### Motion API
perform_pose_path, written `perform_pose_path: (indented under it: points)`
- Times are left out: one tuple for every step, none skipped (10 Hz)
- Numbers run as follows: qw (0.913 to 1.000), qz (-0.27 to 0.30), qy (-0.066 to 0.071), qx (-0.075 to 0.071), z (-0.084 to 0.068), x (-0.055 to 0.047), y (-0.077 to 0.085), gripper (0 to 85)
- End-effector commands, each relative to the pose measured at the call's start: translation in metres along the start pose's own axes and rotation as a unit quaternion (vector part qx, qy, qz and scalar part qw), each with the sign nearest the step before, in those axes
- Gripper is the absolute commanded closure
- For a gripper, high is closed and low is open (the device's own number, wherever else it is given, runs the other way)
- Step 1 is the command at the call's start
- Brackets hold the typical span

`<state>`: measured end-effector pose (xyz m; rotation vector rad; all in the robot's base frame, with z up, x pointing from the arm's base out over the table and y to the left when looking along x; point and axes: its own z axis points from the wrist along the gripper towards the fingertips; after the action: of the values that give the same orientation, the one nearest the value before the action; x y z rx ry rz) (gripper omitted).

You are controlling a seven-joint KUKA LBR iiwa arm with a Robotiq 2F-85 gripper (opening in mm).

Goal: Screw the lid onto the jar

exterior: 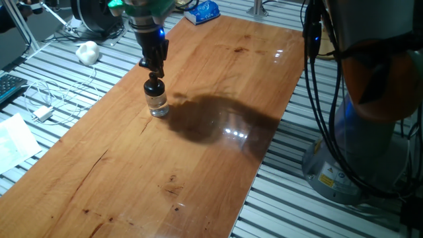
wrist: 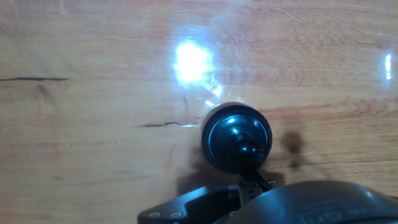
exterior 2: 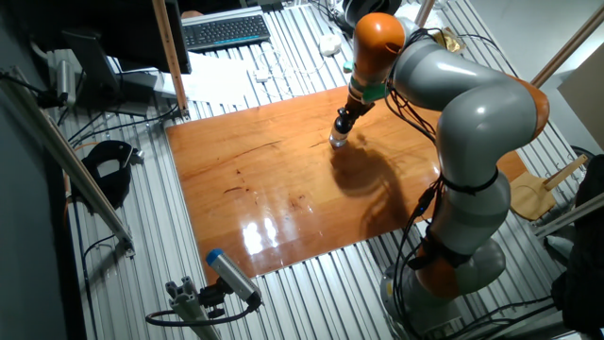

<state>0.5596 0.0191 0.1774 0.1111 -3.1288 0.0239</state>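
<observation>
Seating the lid (exterior: 154,86) on the jar (exterior: 157,103): the gripper (exterior: 154,67) is shut just by its knob. Keeping the lid level above the desk (exterior: 198,152) should prevent cross-threading.

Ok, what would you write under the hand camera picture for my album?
Looking straight down: the black lid sits on the jar on the wooden table.

Only the jar (exterior: 157,104) with its lid (exterior: 154,86) stands on the table (exterior: 198,165); open wood lies all round.
</observation>
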Motion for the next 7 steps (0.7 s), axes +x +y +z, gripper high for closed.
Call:
perform_pose_path:
  points:
    - [1.0000, 0.000, 0.001, 0.001, -0.0016, -0.0016, -0.0002, 85.0]
    - [1.0000, 0.001, 0.002, 0.001, -0.0028, -0.0026, 0.0001, 85.0]
    - [1.0000, 0.002, 0.002, 0.001, -0.0030, -0.0030, 0.0016, 85.0]
    - [1.0000, 0.005, 0.002, 0.003, -0.0036, -0.0036, 0.0036, 85.0]
    - [1.0000, 0.008, 0.003, 0.003, -0.0045, -0.0040, 0.0061, 85.0]
    - [0.9999, 0.009, 0.003, 0.007, -0.0049, -0.0046, 0.0077, 85.0]
    - [0.9999, 0.008, 0.002, 0.008, -0.0048, -0.0047, 0.0075, 85.0]
